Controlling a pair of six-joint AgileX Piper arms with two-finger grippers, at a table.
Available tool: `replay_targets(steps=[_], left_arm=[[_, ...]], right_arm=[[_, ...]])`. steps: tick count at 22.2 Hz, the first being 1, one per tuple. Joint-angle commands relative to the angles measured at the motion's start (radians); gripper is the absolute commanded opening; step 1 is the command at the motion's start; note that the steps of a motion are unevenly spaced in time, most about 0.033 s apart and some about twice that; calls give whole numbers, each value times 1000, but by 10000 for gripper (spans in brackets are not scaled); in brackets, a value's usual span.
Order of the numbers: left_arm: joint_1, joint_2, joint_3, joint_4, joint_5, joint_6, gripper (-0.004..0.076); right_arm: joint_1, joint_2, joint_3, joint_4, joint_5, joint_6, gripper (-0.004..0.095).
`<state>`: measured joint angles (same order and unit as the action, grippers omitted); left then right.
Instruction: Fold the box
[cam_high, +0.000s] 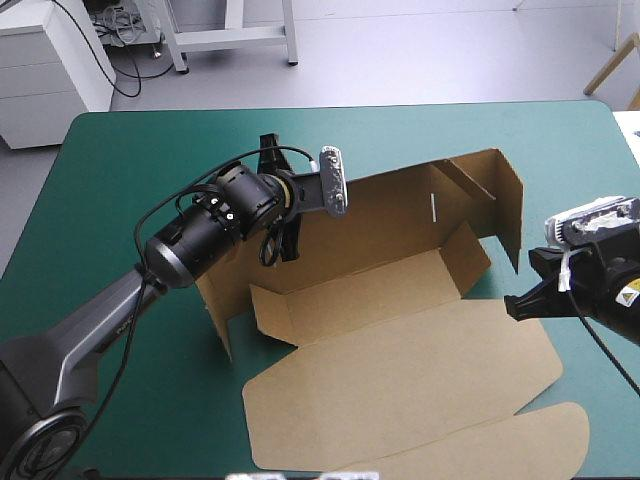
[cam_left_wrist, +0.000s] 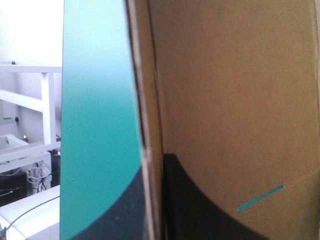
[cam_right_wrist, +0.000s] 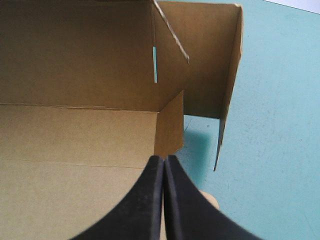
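Board of the box is pinched by the left pincer. The right pincer is held pressed together beside the lid, on its right.

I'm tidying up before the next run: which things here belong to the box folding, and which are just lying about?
Belongs to the job:
- box, walls partly raised, lid flat
- left gripper, shut on a raised wall of the box
- right gripper, shut, at the box's right side

Just lying about:
- nothing loose shows; only the teal-green cover beneath
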<state>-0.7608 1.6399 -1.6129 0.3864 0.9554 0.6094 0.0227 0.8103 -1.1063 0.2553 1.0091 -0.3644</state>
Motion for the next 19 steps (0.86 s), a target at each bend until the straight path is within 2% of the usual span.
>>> replay_targets(steps=[1, 7, 10, 12, 19], left_arm=[[-14, -56, 4, 41, -83, 30, -8], [-16, -117, 121, 71, -201, 30, -8], [-16, -209, 270, 80, -347, 51, -8], [-16, -254, 337, 115, -402, 54, -8], [-105, -268, 369, 224, -402, 113, -8]], right_arm=[[-3, -7, -32, 15, -55, -7, -20], [-3, -7, -32, 15, -55, -4, -20], [-3, -7, -32, 15, -51, 9, -20], [-3, -7, -32, 25, -51, 8, -19], [-3, -7, -32, 69, -51, 8, -19]])
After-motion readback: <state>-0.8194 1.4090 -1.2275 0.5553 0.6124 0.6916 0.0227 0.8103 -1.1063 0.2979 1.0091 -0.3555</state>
